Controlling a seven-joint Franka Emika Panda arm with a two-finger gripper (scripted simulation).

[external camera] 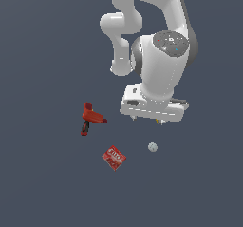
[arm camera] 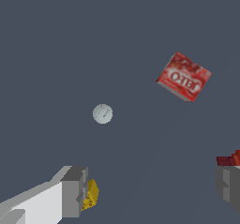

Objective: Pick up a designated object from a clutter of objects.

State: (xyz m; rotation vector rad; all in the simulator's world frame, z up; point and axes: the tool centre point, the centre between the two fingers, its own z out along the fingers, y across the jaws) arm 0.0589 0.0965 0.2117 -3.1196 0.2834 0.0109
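Note:
The tiny white-grey dimpled ball (external camera: pixel 152 147) lies on the dark floor, below and in front of my gripper (external camera: pixel 148 120). The gripper hangs above the floor, open and empty. In the wrist view the ball (arm camera: pixel 102 114) lies apart from the gripper (arm camera: pixel 152 190), whose two fingers stand wide apart. The red square packet (external camera: pixel 114 157) lies flat to the exterior view's left of the ball and also shows in the wrist view (arm camera: pixel 183 77). The yellow cube (arm camera: pixel 90 195) peeks out beside one finger (arm camera: pixel 75 190). In the exterior view the arm hides most of it.
The red drill-shaped tool with a dark handle (external camera: pixel 90 118) lies at the exterior view's left. Only a red edge of it (arm camera: pixel 230 159) shows in the wrist view, above the other finger. The white arm (external camera: pixel 161 55) rises over the back of the scene.

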